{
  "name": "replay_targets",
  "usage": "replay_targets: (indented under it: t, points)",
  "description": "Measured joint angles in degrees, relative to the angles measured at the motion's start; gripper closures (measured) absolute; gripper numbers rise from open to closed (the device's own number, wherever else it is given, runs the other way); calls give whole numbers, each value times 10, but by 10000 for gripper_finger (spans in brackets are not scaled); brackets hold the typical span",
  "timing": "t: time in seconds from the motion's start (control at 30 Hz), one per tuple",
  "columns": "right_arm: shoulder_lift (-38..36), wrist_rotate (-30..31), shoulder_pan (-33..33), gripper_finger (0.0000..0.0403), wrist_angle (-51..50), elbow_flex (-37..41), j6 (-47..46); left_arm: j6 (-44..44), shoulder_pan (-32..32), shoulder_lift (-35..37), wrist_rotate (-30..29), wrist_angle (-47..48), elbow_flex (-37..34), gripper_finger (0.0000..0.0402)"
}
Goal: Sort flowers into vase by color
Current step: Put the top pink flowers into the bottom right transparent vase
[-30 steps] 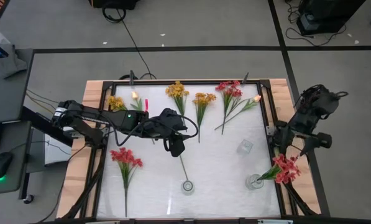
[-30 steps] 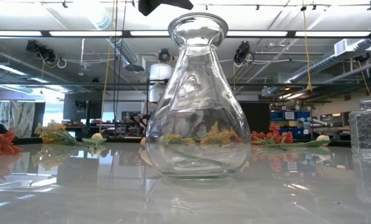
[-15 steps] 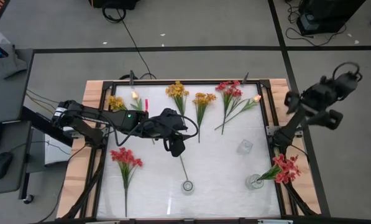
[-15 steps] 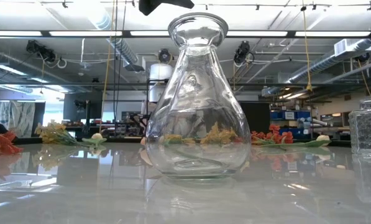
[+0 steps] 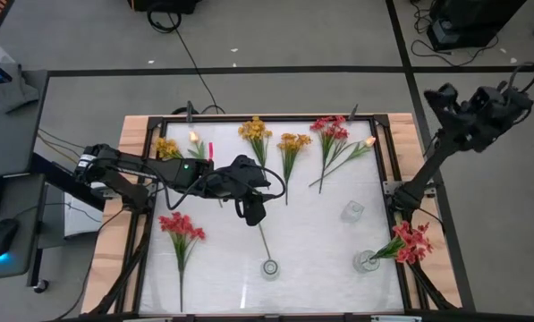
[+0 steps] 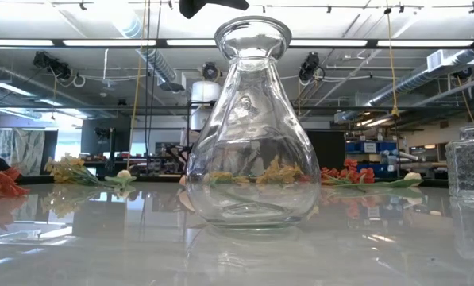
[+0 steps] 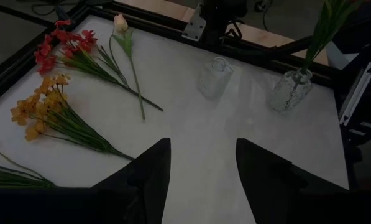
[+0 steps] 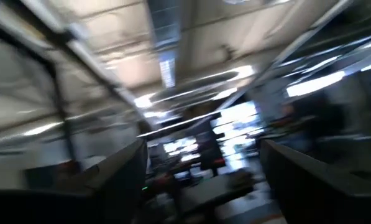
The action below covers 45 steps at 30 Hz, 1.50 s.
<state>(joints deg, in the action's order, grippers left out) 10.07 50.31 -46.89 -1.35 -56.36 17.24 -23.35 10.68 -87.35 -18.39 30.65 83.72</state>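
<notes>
White tabletop (image 5: 320, 259) carries most of the flowers loose along its far edge: yellow sprays (image 5: 255, 131), a red bunch (image 5: 331, 131), a peach bud (image 5: 370, 141), plus a red bunch (image 5: 181, 225) at the near left. One red bunch (image 5: 411, 241) stands in the right-hand vase (image 5: 366, 261).

Your left gripper (image 7: 201, 163) hovers mid-table, jaws parted and holding nothing; ahead of the jaws lie bare tabletop and a small jar (image 7: 214, 77). A thin stem (image 5: 263, 240) runs from below it to the bottle vase (image 5: 270, 267).

Your right gripper (image 5: 445, 94) is swung up off the table's right edge, jaws wide, empty.

Risks:
- Dropping the left jaws carelessly could snag that stem and tip the bottle vase.
- The right arm's return could clip the filled vase.
</notes>
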Motion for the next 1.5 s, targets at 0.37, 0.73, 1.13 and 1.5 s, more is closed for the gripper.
replay_targets:
  t: [0.37, 0.73, 1.13, 1.5]
  points:
    - [146, 190, 1, 83, 305, 1, 413, 0, 0, 0, 0, 0, 0, 214]
    - [247, 219, 7, 83, 400, 1, 433, 0, 0, 0, 0, 0, 0, 214]
    - [251, 250, 4, 99, 393, 0, 397, 0, 0, 0, 0, 0, 0, 214]
    - [258, 269, -47, 133, 358, 1, 308, 0, 0, 0, 0, 0, 0, 214]
